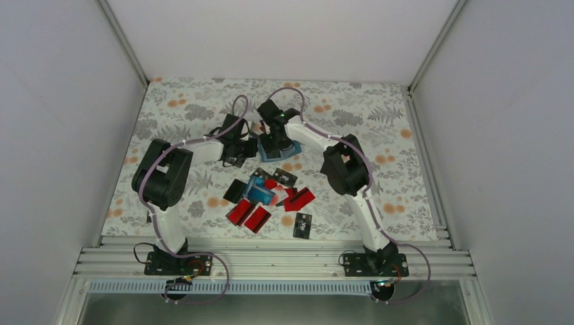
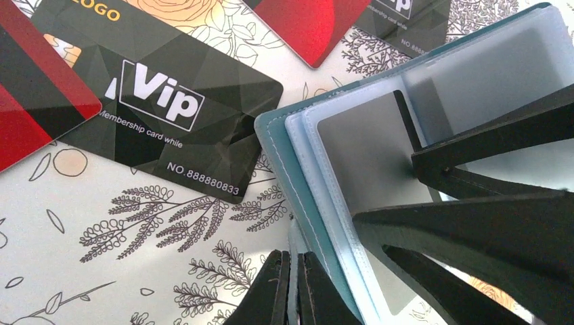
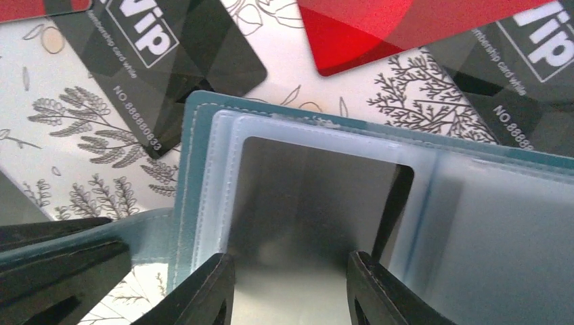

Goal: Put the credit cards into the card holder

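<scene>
The teal card holder lies open at the far middle of the table, its clear sleeves showing in the left wrist view and the right wrist view. My left gripper is shut on a thin sleeve edge at the holder's side. My right gripper is part open and empty over a grey credit card; the card already sits inside a clear sleeve. Loose red, black and blue credit cards lie piled nearer the arms.
A black VIP card and red cards lie on the floral cloth right next to the holder. One black card lies apart near the front rail. White walls close in the table on three sides.
</scene>
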